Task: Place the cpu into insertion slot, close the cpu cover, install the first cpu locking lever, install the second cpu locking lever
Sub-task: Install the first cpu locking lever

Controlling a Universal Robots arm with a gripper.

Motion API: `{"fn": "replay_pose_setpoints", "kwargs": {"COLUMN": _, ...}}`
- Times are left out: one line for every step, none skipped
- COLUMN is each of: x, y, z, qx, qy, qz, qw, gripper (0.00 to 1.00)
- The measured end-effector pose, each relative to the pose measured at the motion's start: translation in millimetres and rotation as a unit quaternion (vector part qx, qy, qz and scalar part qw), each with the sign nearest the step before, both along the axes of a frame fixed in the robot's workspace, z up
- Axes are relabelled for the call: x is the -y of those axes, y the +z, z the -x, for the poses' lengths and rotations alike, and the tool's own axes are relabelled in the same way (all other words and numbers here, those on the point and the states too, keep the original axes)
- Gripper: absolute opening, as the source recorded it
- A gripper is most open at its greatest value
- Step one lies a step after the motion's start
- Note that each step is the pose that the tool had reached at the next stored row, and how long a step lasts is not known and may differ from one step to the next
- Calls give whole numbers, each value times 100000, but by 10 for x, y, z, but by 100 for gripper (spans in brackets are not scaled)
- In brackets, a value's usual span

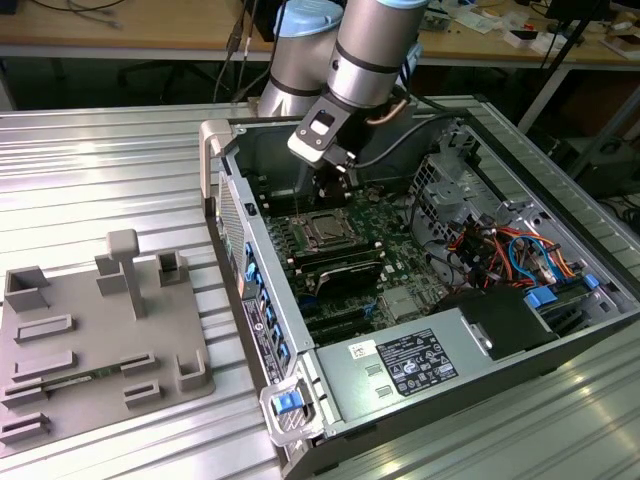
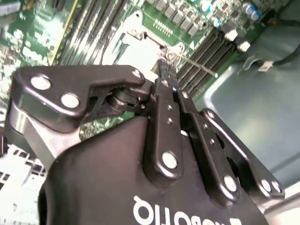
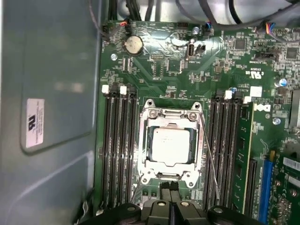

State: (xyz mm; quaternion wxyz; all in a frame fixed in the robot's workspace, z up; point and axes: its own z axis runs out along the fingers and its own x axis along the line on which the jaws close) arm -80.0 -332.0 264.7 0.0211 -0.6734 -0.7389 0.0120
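Gripper [image 3: 170, 187] pressed together, empty, at cpu cover [image 3: 144, 145] edge. Locking lever [image 3: 210, 154]: thin, springy wire; likely push nr free end.

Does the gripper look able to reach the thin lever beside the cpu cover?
Probably yes: the gripper sits at the cover's edge, and the lever lies bare beside the memory slots, nothing across it.

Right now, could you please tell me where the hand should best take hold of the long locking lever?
Probably near its free end, where the locking lever splays away from the cpu cover; come from above, straddling the thin rod.
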Motion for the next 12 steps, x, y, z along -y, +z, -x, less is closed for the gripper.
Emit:
{"fn": "replay_pose_setpoints", "kwargs": {"x": 1, "y": 1, "z": 1, "qx": -3, "qy": 867, "qz": 6, "qw": 99996, "gripper": 11}}
{"fn": "replay_pose_setpoints", "kwargs": {"x": 0, "y": 1, "z": 1, "qx": -10, "qy": 2057, "qz": 13, "qw": 99979, "gripper": 11}}
{"fn": "replay_pose_setpoints", "kwargs": {"x": 0, "y": 1, "z": 1, "qx": -12, "qy": 2988, "qz": 17, "qw": 99955, "gripper": 11}}
{"fn": "replay_pose_setpoints", "kwargs": {"x": 0, "y": 1, "z": 1, "qx": -8, "qy": 4674, "qz": 14, "qw": 99891, "gripper": 11}}
{"fn": "replay_pose_setpoints", "kwargs": {"x": 0, "y": 1, "z": 1, "qx": -13, "qy": 5598, "qz": 16, "qw": 99843, "gripper": 11}}
{"fn": "replay_pose_setpoints", "kwargs": {"x": 0, "y": 1, "z": 1, "qx": -13, "qy": 6577, "qz": 17, "qw": 99783, "gripper": 11}}
{"fn": "replay_pose_setpoints", "kwargs": {"x": 0, "y": 2, "z": 1, "qx": -13, "qy": 7992, "qz": 19, "qw": 99680, "gripper": 11}}
{"fn": "replay_pose_setpoints", "kwargs": {"x": 0, "y": 1, "z": 1, "qx": -11, "qy": 8969, "qz": 16, "qw": 99597, "gripper": 11}}
{"fn": "replay_pose_setpoints", "kwargs": {"x": 0, "y": 1, "z": 1, "qx": -9, "qy": 9894, "qz": 18, "qw": 99509, "gripper": 11}}
{"fn": "replay_pose_setpoints", "kwargs": {"x": 0, "y": 1, "z": 1, "qx": -9, "qy": 10760, "qz": 19, "qw": 99419, "gripper": 11}}
{"fn": "replay_pose_setpoints", "kwargs": {"x": 0, "y": 1, "z": 1, "qx": -8, "qy": 11868, "qz": 16, "qw": 99293, "gripper": 11}}
{"fn": "replay_pose_setpoints", "kwargs": {"x": 0, "y": 1, "z": 1, "qx": -8, "qy": 12705, "qz": 15, "qw": 99190, "gripper": 11}}
